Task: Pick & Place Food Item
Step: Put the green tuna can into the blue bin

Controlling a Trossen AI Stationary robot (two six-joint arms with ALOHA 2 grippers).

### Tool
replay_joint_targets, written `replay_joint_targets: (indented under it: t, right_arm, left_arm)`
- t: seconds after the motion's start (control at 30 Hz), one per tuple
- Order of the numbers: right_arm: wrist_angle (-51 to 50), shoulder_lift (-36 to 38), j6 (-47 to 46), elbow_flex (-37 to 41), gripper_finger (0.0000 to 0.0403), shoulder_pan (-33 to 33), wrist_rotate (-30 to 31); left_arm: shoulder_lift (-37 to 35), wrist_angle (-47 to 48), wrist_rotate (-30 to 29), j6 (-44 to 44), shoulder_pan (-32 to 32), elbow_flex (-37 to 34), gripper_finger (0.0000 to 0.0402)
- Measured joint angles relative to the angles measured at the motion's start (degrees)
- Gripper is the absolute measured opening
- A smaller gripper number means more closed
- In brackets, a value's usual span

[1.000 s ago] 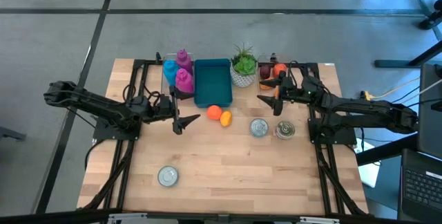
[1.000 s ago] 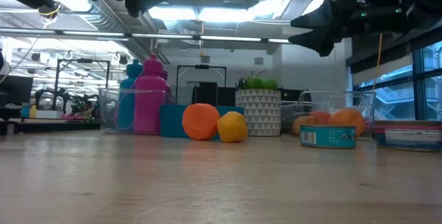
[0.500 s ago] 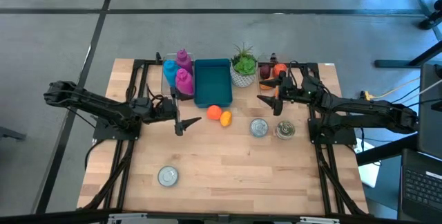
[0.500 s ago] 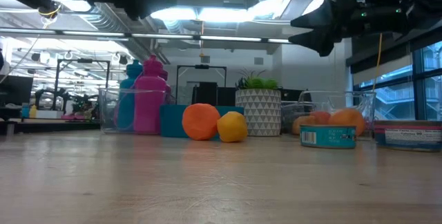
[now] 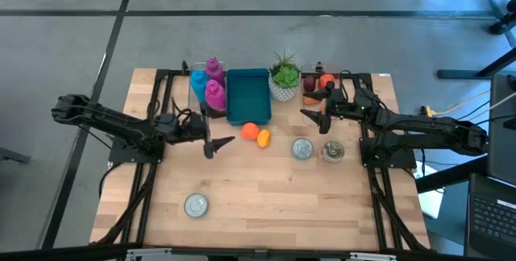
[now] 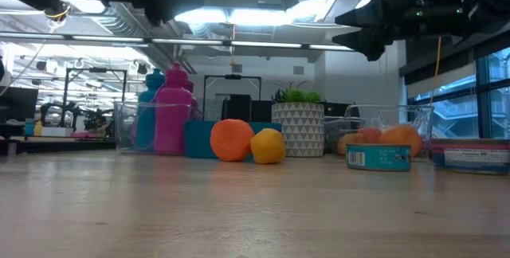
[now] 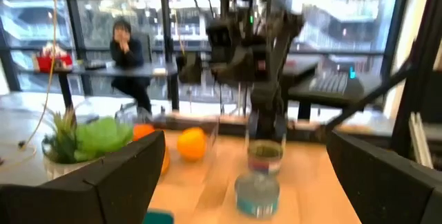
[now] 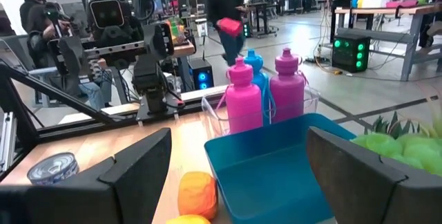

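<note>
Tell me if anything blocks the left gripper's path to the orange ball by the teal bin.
Nothing visible does. The left gripper, open and raised, sits just left of the orange ball, with only bare table between them. The yellow ball lies on the far side, and the teal bin is behind.

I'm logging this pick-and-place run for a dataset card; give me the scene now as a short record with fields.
surface: wooden table
food items: orange fruit and yellow-orange fruit, side by side in front of the blue bin
cans: one near the front left, two on the right
other: pink and blue bottles, potted plant
left gripper: jaws open, empty, just left of the fruits
right gripper: jaws open, empty, raised near the back right
</note>
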State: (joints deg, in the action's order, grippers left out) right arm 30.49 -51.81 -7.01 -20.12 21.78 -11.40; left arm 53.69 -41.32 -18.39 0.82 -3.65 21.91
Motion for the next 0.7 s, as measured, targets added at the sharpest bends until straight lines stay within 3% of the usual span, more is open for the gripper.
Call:
replay_joint_targets:
  t: [0.7]
  right_arm:
    - [0.3, 0.0, 0.0, 0.0, 0.0327, 0.0, -0.4]
  left_arm:
    - [0.0, -0.5, 0.0, -0.1, 0.0, 0.0, 0.0393]
